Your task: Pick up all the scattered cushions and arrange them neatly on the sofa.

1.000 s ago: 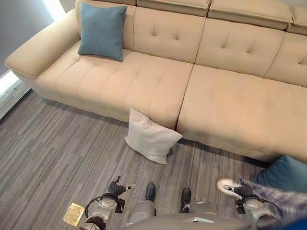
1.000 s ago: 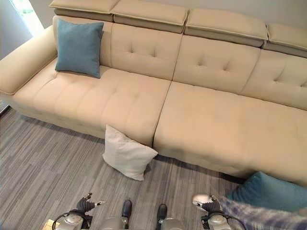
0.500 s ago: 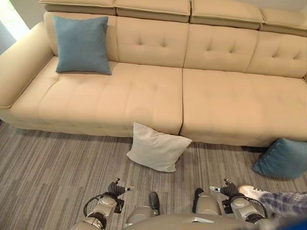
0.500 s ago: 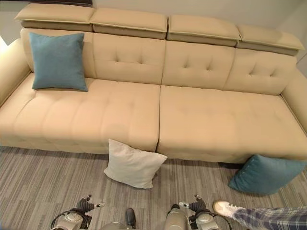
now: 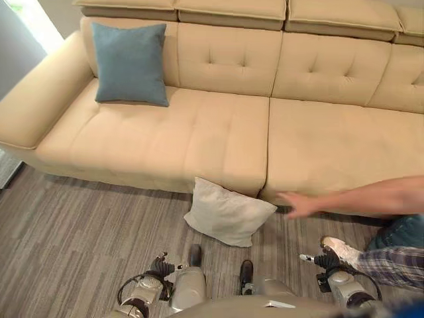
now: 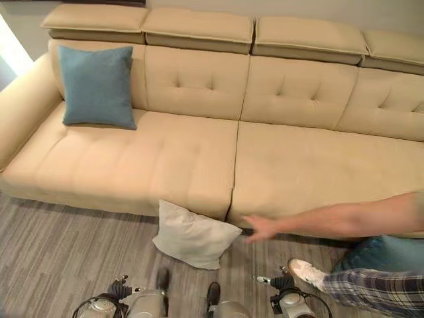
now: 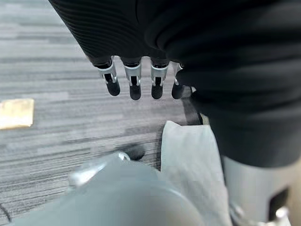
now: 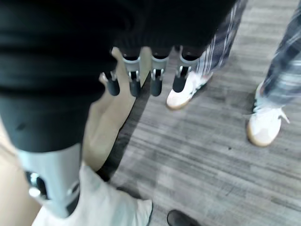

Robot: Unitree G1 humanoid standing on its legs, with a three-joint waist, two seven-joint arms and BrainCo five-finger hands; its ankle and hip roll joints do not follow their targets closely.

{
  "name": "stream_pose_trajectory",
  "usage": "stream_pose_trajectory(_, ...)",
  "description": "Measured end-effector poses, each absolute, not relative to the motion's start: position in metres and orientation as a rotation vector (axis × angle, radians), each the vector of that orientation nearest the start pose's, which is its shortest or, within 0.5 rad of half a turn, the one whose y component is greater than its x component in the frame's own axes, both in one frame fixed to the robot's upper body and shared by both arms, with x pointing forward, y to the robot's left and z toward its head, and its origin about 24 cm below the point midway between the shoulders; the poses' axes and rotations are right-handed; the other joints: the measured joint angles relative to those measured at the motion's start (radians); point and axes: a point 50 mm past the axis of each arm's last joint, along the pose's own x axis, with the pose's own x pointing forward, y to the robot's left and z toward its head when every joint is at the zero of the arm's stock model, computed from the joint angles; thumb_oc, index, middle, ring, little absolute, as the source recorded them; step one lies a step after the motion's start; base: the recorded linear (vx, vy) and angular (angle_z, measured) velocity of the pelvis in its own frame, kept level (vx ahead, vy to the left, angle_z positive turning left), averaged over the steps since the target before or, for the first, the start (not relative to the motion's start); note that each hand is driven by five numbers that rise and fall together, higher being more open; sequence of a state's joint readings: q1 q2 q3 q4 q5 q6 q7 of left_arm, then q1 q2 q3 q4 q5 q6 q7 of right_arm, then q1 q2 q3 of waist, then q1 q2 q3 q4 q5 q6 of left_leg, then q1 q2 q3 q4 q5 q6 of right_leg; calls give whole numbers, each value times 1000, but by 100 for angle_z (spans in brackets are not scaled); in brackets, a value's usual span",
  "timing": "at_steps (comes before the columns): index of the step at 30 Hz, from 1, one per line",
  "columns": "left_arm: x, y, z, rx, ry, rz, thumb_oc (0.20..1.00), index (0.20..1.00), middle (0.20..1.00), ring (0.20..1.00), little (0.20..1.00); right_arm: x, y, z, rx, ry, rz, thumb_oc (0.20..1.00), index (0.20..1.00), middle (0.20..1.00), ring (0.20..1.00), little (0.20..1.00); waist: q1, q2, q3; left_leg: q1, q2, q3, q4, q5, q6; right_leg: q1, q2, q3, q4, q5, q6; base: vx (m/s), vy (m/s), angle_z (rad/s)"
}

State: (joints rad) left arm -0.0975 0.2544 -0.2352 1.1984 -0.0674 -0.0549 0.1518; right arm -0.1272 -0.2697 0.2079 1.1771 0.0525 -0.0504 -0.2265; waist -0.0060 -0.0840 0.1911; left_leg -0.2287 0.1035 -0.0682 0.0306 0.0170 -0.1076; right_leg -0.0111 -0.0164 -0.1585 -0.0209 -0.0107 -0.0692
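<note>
One white cushion (image 5: pixel 228 213) lies on the floor ahead of our empty, relaxed left hand (image 7: pixel 136 84) and right hand (image 8: pixel 146 80); a person's arm (image 5: pixel 351 199) has reached in beside it.

No legible text, label, number or sign on any surface.

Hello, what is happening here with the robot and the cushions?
Nothing is held yet. Both robot hands, left hand and right hand, hang open, well above the floor. A white cushion leans on the floor against the sofa front, and a blue cushion stands on the seat by the armrest. A person's arm reaches in from the right toward the white cushion, not touching it.
</note>
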Motion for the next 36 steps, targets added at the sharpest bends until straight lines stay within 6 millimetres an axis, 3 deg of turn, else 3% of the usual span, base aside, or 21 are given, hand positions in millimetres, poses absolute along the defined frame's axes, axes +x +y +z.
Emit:
stream_pose_trajectory(2, 149, 222, -144, 395, 1009, 71, 1000, 1000, 1000, 1000, 1000, 152, -249, -136, -459, 982, -203, 1000, 1000, 1000, 1000, 1000, -9, 34, 17, 47, -2, -4, -41, 17, 19, 53, -7, 27, -11, -18, 53, 226, 367, -55)
stream_pose_trajectory(3, 147, 221, -146, 400, 1015, 62, 1000, 1000, 1000, 1000, 1000, 150, -248, -136, -457, 986, -203, 1000, 1000, 1000, 1000, 1000, -9, 41, 12, 87, -16, 9, -75, 53, 29, 62, -22, 43, -6, -29, 70, 120, 283, -65)
stream_pose_trajectory(4, 147, 221, -146, 400, 1015, 62, 1000, 1000, 1000, 1000, 1000, 149, -246, -137, -453, 989, -196, 1000, 1000, 1000, 1000, 1000, -14, 38, 9, 124, -47, 56, -105, 102, 62, 67, -61, 62, 11, -43, 94, 52, 207, -66)
stream_pose_trajectory(5, 147, 223, -145, 406, 1014, 66, 1000, 1000, 1000, 1000, 1000, 149, -243, -138, -446, 989, -190, 1000, 1000, 1000, 1000, 1000, -16, 37, 7, 145, -81, 84, -123, 115, 89, 53, -97, 57, 52, -55, 128, 29, 148, -53)
stream_pose_trajectory(6, 153, 225, -142, 415, 990, 67, 1000, 1000, 1000, 1000, 1000, 150, -241, -138, -442, 987, -186, 1000, 1000, 1000, 1000, 1000, -17, 37, 7, 148, -110, 91, -123, 112, 117, 31, -127, 48, 82, -61, 152, 28, 130, -25)
stream_pose_trajectory(8, 162, 239, -134, 449, 962, 90, 1000, 1000, 1000, 1000, 1000, 150, -233, -140, -423, 989, -172, 1000, 1000, 1000, 1000, 1000, -19, 32, 3, 158, -140, 93, -123, 98, 142, 7, -132, 35, 77, -82, 190, 76, 158, 0)
stream_pose_trajectory(9, 160, 248, -133, 467, 965, 106, 1000, 1000, 1000, 1000, 1000, 151, -230, -141, -416, 985, -165, 1000, 1000, 1000, 1000, 1000, -2, 12, -10, 178, -168, 114, -123, 74, 153, -1, -149, 35, 45, -30, 193, 88, 153, -13)
stream_pose_trajectory(10, 147, 246, -138, 458, 993, 102, 1000, 1000, 1000, 1000, 1000, 151, -231, -141, -417, 985, -168, 1000, 1000, 1000, 1000, 1000, -3, 27, -38, 186, -172, 118, -124, 56, 152, 19, -153, 35, 29, -21, 198, 40, 79, -17)
stream_pose_trajectory(13, 149, 243, -138, 450, 985, 97, 1000, 1000, 1000, 1000, 1000, 155, -231, -139, -418, 972, -168, 1000, 1000, 1000, 1000, 1000, -4, 28, -40, 177, -171, 117, -122, 64, 159, 17, -145, 35, 20, -20, 198, -87, 15, 1)
stream_pose_trajectory(16, 191, 232, -118, 417, 825, 86, 1000, 1000, 1000, 1000, 1000, 183, -230, -126, -430, 891, -170, 1000, 1000, 1000, 1000, 1000, -2, 23, 10, 49, -158, 112, -50, 71, 154, -85, -136, 34, 50, -10, 190, -198, -11, 8)
stream_pose_trajectory(18, 205, 224, -111, 399, 774, 84, 1000, 1000, 1000, 1000, 1000, 194, -229, -120, -457, 848, -163, 1000, 1000, 1000, 1000, 1000, -3, 31, 33, 2, -149, 111, 16, 68, 143, -138, -132, 35, 102, -9, 189, -252, -21, -5)
stream_pose_trajectory(19, 232, 218, -94, 415, 666, 61, 1000, 1000, 1000, 1000, 1000, 217, -232, -106, -484, 775, -164, 1000, 1000, 1000, 1000, 1000, 13, 33, 86, -84, -140, 107, 85, 37, 100, -228, -133, 34, 195, -52, 176, -141, -19, -4)
stream_pose_trajectory(21, 252, 217, -80, 395, 607, 92, 1000, 1000, 1000, 1000, 1000, 239, -231, -92, -491, 713, -175, 1000, 1000, 1000, 1000, 1000, 9, 46, 164, -142, -127, 102, 93, 54, 100, -305, -127, 35, 246, -43, 161, -152, -42, -4)
stream_pose_trajectory(25, 252, 217, -81, 362, 614, 116, 1000, 1000, 1000, 1000, 1000, 247, -228, -87, -506, 682, -180, 1000, 1000, 1000, 1000, 1000, 11, 49, 192, -206, -119, 92, 87, 59, 96, -393, -126, 25, 302, -55, 142, -36, -40, 10)
stream_pose_trajectory(30, 236, 218, -91, 357, 657, 118, 1000, 1000, 1000, 1000, 1000, 246, -225, -87, -501, 666, -178, 1000, 1000, 1000, 1000, 1000, 12, 49, 188, -137, -113, 89, 34, 92, 96, -341, -124, 8, 294, -58, 137, 3, -42, 6)
stream_pose_trajectory(34, 227, 219, -97, 355, 683, 120, 1000, 1000, 1000, 1000, 1000, 236, -227, -93, -502, 692, -178, 1000, 1000, 1000, 1000, 1000, 12, 49, 157, -98, -110, 87, 5, 107, 97, -303, -118, 3, 273, -59, 137, 11, -71, 1)
stream_pose_trajectory(36, 218, 219, -103, 346, 710, 123, 1000, 1000, 1000, 1000, 1000, 222, -229, -102, -503, 734, -177, 1000, 1000, 1000, 1000, 1000, 7, 48, 113, -60, -104, 83, -13, 112, 102, -251, -110, -11, 237, -59, 138, 39, -141, 11)
